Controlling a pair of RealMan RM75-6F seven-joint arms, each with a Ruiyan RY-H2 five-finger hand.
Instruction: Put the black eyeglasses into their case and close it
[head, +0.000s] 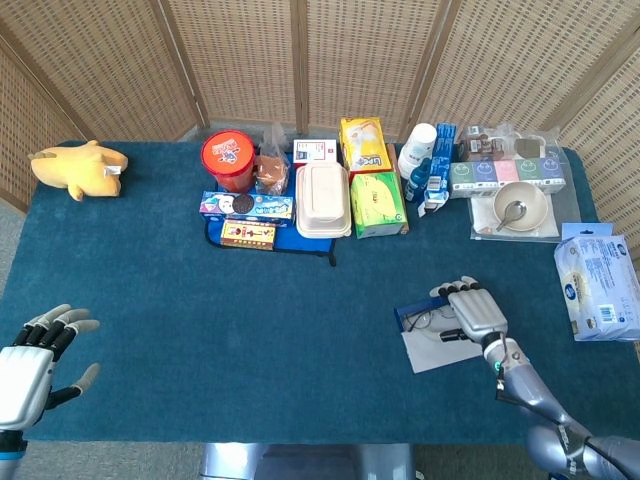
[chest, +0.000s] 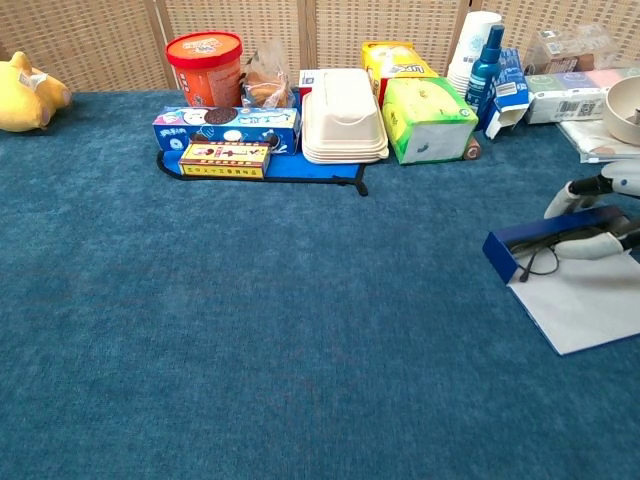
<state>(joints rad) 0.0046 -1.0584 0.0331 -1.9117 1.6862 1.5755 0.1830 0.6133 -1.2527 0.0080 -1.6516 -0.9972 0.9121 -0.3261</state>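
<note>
Eyeglasses (chest: 540, 258) under right hand (head: 476, 312), in open case (chest: 527, 243).

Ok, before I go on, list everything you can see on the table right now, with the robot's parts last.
Black eyeglasses: one, partly in the case.
Blue eyeglass case: one, open, grey flap flat, table's right.
Yellow plush toy: one, far left.
Red tub: one, back centre.
White clamshell boxes: a stack, back centre.
Green tissue box: one, right of clamshell.
Beige bowl with spoon: one, back right.
Blue-white wipes pack: one, right edge.
Left hand: fingers spread, empty, near-left corner.
Right hand: over the case, at the glasses.
</note>
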